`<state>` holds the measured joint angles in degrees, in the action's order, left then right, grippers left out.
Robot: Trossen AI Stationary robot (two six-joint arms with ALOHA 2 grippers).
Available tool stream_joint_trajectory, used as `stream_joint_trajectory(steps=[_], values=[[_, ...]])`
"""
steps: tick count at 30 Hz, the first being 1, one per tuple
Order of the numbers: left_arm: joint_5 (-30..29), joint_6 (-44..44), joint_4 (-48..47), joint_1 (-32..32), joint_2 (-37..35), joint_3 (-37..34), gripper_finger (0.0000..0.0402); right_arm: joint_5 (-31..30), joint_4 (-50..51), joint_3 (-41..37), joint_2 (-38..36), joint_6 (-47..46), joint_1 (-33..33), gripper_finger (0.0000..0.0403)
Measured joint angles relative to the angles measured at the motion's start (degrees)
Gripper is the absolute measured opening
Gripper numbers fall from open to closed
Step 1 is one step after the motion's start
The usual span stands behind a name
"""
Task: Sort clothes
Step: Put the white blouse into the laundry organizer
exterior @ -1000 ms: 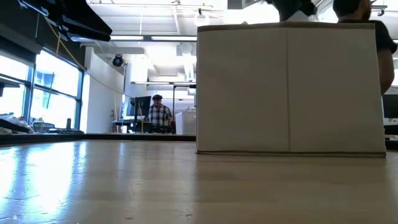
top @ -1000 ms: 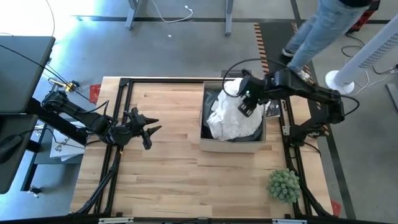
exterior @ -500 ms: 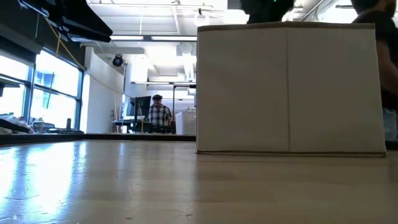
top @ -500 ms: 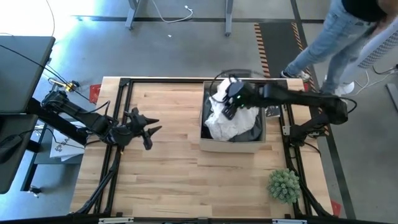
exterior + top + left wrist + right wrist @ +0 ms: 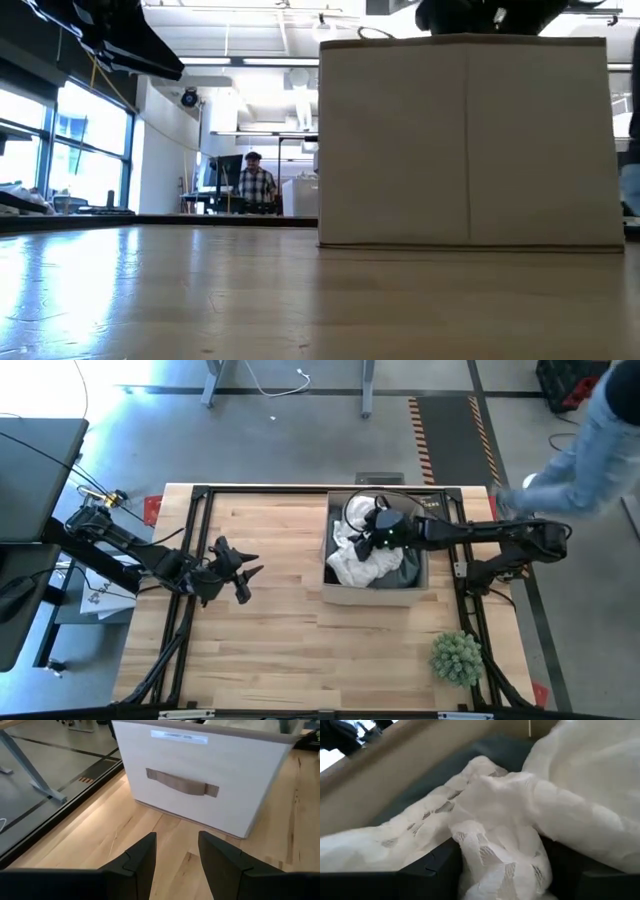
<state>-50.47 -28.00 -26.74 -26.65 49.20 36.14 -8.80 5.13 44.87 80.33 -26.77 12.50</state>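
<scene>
Wooden desk (image 5: pixel 270 610) from above: box (image 5: pixel 372 592) sits right of centre, white garment (image 5: pixel 362 563) heaped inside over a dark one (image 5: pixel 408 565). Right pincer (image 5: pixel 382 532) is down in the box on the white garment. Left pincer (image 5: pixel 248 575) hovers over bare wood left of the box, fingers apart, holding nothing. Small green plant (image 5: pixel 455 657) near the front right corner. Person (image 5: pixel 590 445) on the floor past the right edge.

Low view: box wall (image 5: pixel 470 140) fills the right side, dark arm part just above its rim; a person in a plaid shirt (image 5: pixel 256 186) stands far back in the room.

Left wrist: both fingers (image 5: pixel 140 862) spread, pointing at the box's handle side (image 5: pixel 182 787), desk below.

Right wrist: white lacy garment (image 5: pixel 505 820) bunched between the two fingers (image 5: pixel 435 870), fingers on either side of a fold; dark fabric (image 5: pixel 435 775) behind, box wall beyond.
</scene>
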Motion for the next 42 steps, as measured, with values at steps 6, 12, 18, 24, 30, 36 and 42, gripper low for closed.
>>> stream_joint_trajectory(steps=[6, 12, 18, 24, 30, 36, 42], values=[[-0.12, -0.45, 0.06, 0.0, -0.03, 0.0, 0.0145, 3.5, 21.35, 15.6, -5.29, -0.84, 1.13, 0.0213], [-0.22, -0.42, 0.02, 0.0, -0.1, 0.0, 0.0145, 4.18, 51.12, 35.18, -4.91, -0.73, 1.15, 0.0213], [-1.12, -0.41, -0.01, 0.0, -0.1, 0.0, 0.0145, -2.17, 64.87, 45.59, -5.24, -1.06, 0.48, 0.0213], [-1.17, -0.4, -0.05, 0.0, -0.1, 0.0, 0.0145, -14.27, 49.24, 38.06, -6.05, 13.02, -2.86, 0.0213], [-1.19, -0.4, -0.14, 0.0, -0.1, 0.0, 0.0145, 2.13, 22.8, 14.34, -5.23, 14.55, 0.59, 0.0213], [-1.36, -0.34, -0.18, 0.0, -0.1, 0.0, 0.0145, 5.33, -8.15, -7.84, -2.36, 9.31, 1.52, 0.0213], [-3.32, -0.32, -0.31, 0.23, -0.1, -0.02, 0.0145, 5.8, -14.89, -11.06, -2.99, 10.17, 2.11, 0.0213]])
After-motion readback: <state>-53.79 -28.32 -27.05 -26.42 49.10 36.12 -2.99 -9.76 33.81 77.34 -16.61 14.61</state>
